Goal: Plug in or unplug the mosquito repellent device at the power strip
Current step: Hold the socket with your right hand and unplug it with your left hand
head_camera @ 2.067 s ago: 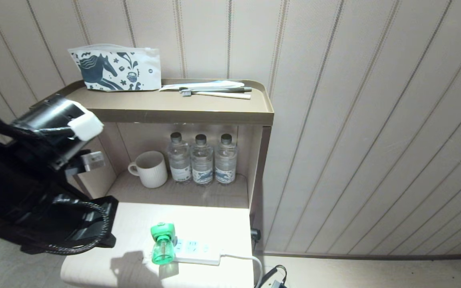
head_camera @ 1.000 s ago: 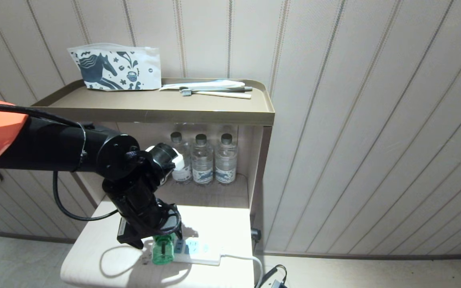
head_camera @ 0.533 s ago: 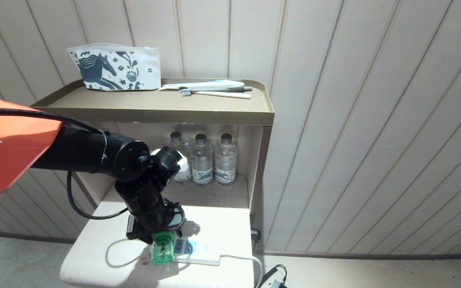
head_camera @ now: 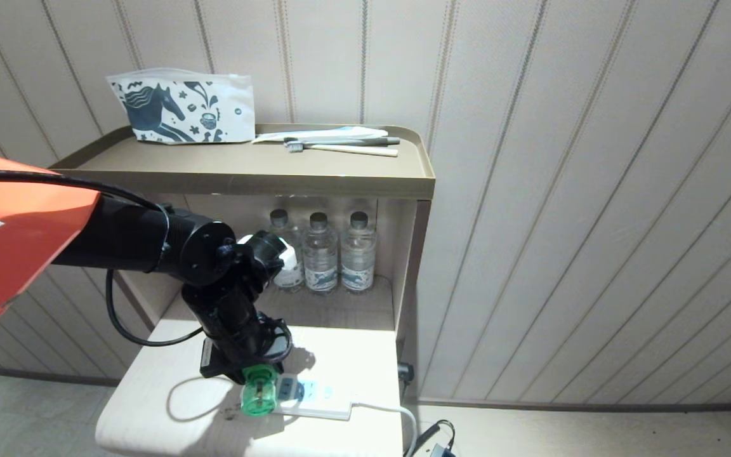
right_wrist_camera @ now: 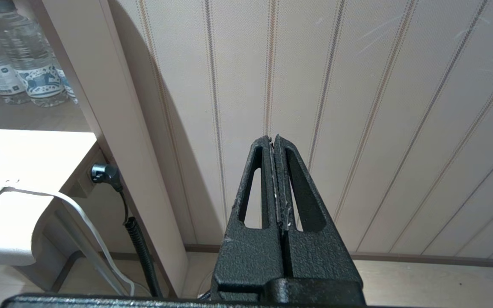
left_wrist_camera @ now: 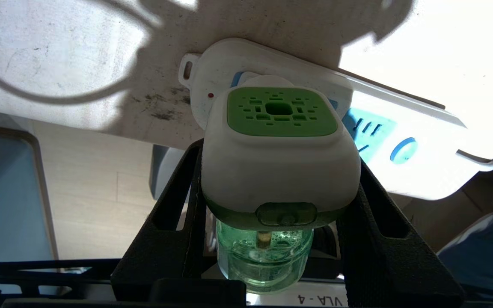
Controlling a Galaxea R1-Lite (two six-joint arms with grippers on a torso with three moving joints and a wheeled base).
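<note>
The mosquito repellent device (head_camera: 256, 395) sits at the left end of the white power strip (head_camera: 318, 398) on the low table (head_camera: 150, 412). My left gripper (head_camera: 246, 371) comes down on it from behind. In the left wrist view the black fingers (left_wrist_camera: 173, 214) press both sides of the device's white head (left_wrist_camera: 278, 171), and the left gripper (left_wrist_camera: 277, 158) is shut on it. The green bottle (left_wrist_camera: 263, 256) hangs between the fingers. The head covers the end socket of the power strip (left_wrist_camera: 405, 128); the prongs are hidden. My right gripper (right_wrist_camera: 274, 139) is shut and parked facing the wall.
Three water bottles (head_camera: 319, 254) stand in the open shelf behind the table. A patterned pouch (head_camera: 181, 108) and toothbrushes (head_camera: 340, 147) lie on the cabinet top. The strip's white cord (head_camera: 388, 411) runs off the table's right edge near a black plug (head_camera: 405, 371).
The left arm came in over the table, shifted slightly right onto the device, and its fingers closed on the white head. The right arm has not moved.
</note>
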